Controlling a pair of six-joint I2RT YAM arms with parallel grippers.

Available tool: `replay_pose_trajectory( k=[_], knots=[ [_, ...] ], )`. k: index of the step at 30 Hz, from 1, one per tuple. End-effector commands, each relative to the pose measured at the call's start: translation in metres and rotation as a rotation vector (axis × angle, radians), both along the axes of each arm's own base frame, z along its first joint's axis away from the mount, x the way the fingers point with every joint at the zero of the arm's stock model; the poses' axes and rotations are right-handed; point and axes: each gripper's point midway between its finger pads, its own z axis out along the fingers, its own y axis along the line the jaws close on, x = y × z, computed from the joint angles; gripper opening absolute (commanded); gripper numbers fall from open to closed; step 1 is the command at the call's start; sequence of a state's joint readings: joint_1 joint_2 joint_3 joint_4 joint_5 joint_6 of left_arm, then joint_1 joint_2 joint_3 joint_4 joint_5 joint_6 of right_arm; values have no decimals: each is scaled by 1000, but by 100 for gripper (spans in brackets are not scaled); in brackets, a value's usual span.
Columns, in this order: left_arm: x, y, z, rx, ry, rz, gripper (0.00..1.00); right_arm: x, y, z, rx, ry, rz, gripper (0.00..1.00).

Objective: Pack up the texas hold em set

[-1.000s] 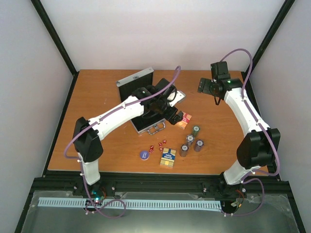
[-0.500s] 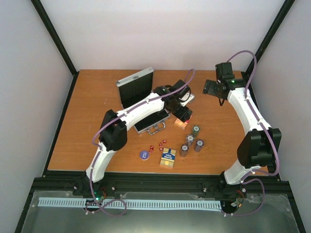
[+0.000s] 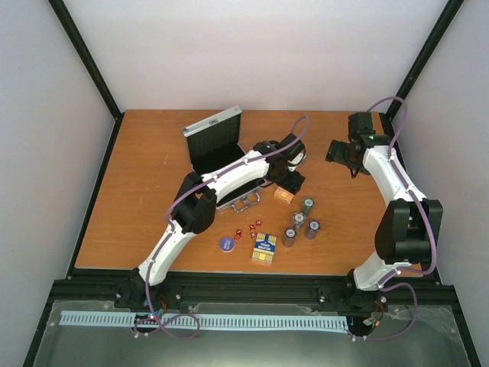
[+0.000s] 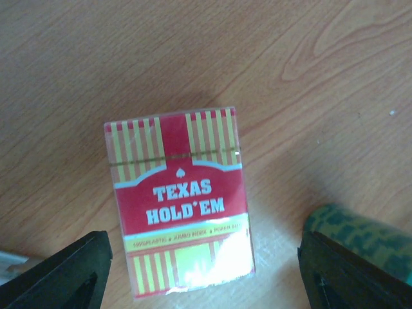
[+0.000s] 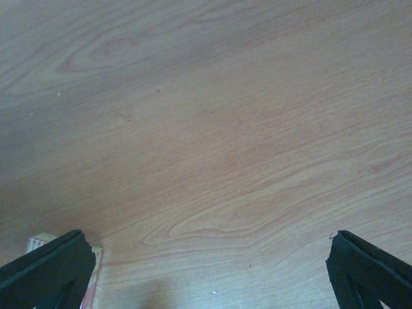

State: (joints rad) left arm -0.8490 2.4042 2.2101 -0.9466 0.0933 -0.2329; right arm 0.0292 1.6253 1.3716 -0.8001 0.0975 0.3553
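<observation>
We see left gripper [image 4: 203,257] spread wide over red box [image 4: 177,199], right gripper [image 5: 209,257] released, empty; off-centre closing could shove box into chip stack [image 4: 360,238].

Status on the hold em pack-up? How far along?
Done: only the case stands open; nothing visibly packed, though part of its tray is hidden. In hand: left gripper open, straddling the red card box, not gripping yet. Left: blue-yellow card box, chip stacks, dice and blue disc lie loose on the table; then shut the case. Right gripper hangs open over the table.
</observation>
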Motion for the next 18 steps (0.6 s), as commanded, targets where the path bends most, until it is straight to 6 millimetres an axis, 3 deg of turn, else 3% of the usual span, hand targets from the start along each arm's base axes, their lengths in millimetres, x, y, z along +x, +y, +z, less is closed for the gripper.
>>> replay_pose_trajectory(
  k=[1, 11, 18],
  knots=[
    [7, -15, -5, -30, 3, 45, 83, -5, -1, 3, 5, -29, 10, 100],
    [17, -7, -33, 52, -19, 87, 89, -19, 7, -8, 44, -14, 49, 100],
    [10, -4, -54, 81, 19, 80, 90, -27, 12, -19, 72, 4, 58, 100]
  ],
)
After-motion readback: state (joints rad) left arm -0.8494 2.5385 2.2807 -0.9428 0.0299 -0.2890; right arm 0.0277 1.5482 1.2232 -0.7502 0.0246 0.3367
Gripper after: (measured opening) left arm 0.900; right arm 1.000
